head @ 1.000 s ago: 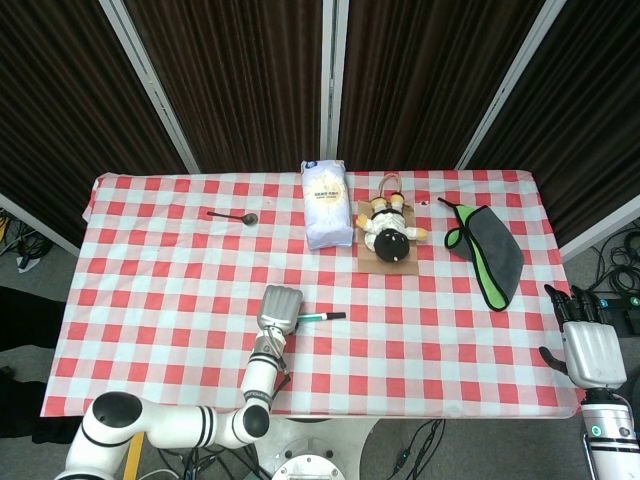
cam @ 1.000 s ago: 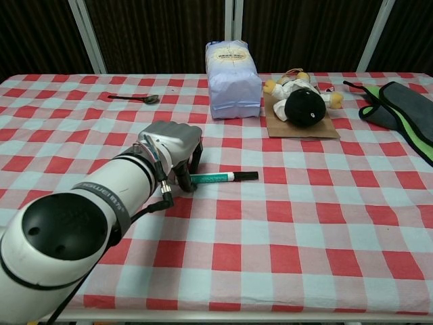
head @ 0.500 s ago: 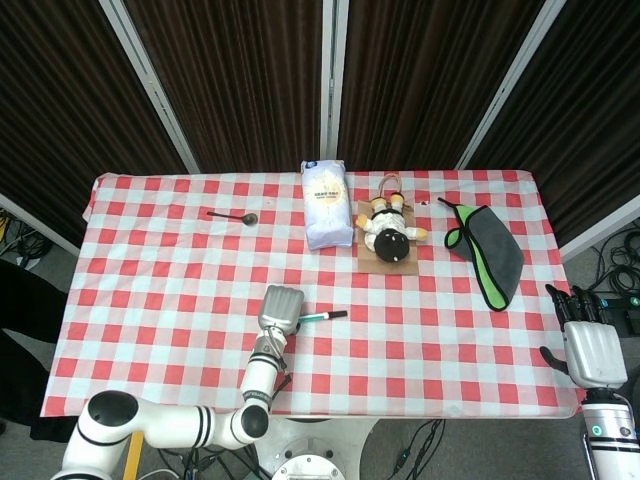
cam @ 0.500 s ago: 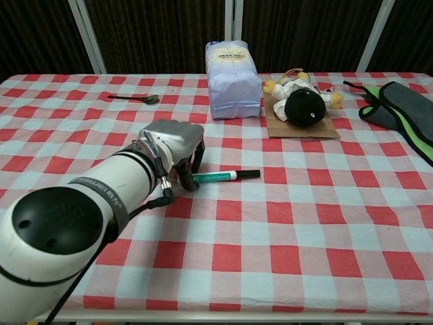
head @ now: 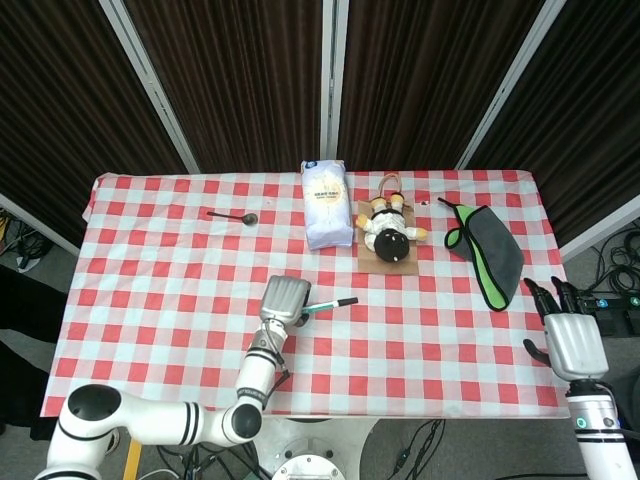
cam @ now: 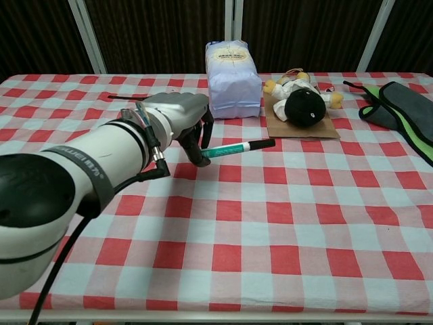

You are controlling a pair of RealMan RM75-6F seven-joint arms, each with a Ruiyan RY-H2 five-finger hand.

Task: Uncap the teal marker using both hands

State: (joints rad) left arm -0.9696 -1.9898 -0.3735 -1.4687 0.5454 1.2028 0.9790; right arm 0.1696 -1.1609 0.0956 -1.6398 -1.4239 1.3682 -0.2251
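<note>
My left hand (head: 283,301) (cam: 180,120) grips the teal marker (head: 330,303) (cam: 237,148) by its barrel end and holds it off the tablecloth. The marker points to the right, its black cap (cam: 263,143) still on and tilted slightly upward. My right hand (head: 568,338) hangs open at the table's right front corner, fingers apart, holding nothing; the chest view does not show it.
A white flour bag (head: 326,204) (cam: 232,69) stands at the back centre. A plush doll lies on a brown card (head: 385,228) (cam: 301,101) beside it. A grey and green cloth (head: 487,252) (cam: 399,108) is at the right, a spoon (head: 233,215) at the back left.
My left hand closed on the marker and lifted it off the table, carrying it up and slightly away. My right hand has moved a little inward toward the table.
</note>
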